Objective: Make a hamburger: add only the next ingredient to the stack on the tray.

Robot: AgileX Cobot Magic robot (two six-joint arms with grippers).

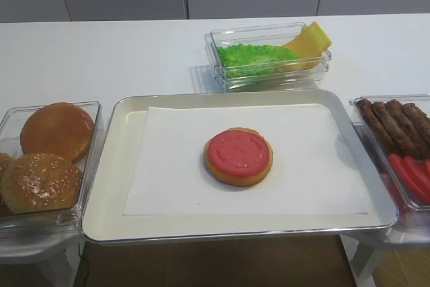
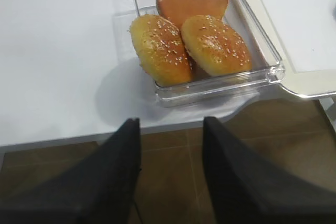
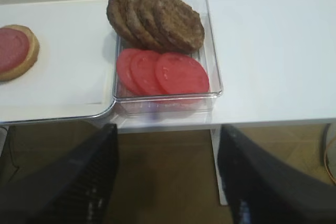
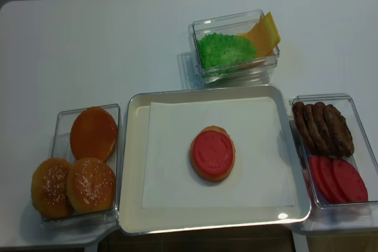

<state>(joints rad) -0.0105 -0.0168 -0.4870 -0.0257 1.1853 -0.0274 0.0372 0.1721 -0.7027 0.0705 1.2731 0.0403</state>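
A red tomato slice (image 1: 238, 152) lies flat on the bun bottom half (image 1: 240, 179), near the middle of the paper-lined silver tray (image 1: 111, 166). The realsense view shows the same slice (image 4: 212, 151) centred on the bun (image 4: 212, 177). In the right wrist view the stack (image 3: 11, 51) sits at the far left. My right gripper (image 3: 168, 129) hangs open and empty off the table's front edge, in front of the patty container. My left gripper (image 2: 170, 121) is also open and empty, off the front edge before the bun container. Neither gripper shows in the exterior views.
A clear container (image 3: 212, 66) right of the tray holds brown patties (image 3: 157, 19) and several tomato slices (image 3: 168, 72). Left of the tray, another container (image 2: 220, 85) holds whole buns (image 2: 160, 48). Behind the tray, a third container (image 1: 269, 75) holds green lettuce and yellow cheese.
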